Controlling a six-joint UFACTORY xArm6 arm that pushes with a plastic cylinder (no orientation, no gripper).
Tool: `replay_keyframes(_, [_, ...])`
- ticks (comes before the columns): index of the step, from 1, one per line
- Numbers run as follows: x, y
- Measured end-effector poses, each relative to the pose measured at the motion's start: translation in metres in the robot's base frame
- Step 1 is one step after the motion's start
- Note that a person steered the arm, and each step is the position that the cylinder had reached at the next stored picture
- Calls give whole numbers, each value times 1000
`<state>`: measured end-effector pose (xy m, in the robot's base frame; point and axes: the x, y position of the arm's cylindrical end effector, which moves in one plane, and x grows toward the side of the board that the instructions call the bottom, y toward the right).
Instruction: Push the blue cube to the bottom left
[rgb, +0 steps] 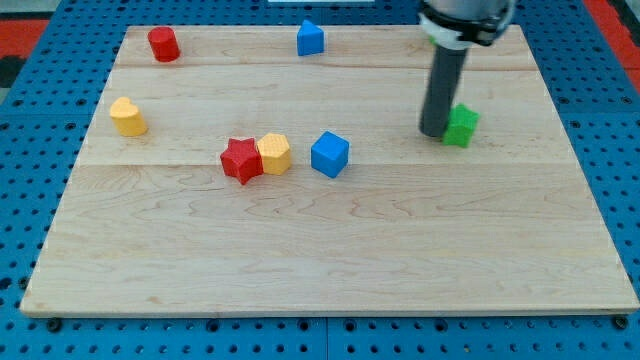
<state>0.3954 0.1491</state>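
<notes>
The blue cube (329, 154) sits mid-board, right of the yellow block (274, 153), untouched. The tip (432, 133) is well to its right, seemingly touching the green block (461, 125). No pincer here, just a rod; the whole push remains.

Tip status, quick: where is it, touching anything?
My tip: no gripper, holds nothing; it sits against the green block's left side, well to the right of the blue cube.

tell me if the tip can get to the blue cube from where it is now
Probably yes: my tip sits beside the green block, to the view's right of the blue cube, with only bare board between them.
</notes>
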Motion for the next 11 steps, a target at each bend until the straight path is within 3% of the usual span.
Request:
replay_keyframes(3, [41,-10])
replay_keyframes(6, [12,-29])
replay_keyframes(8, [-11,-98])
replay_keyframes(9, [7,-127])
replay_keyframes(10, [24,-116])
replay_keyframes(11, [16,-136])
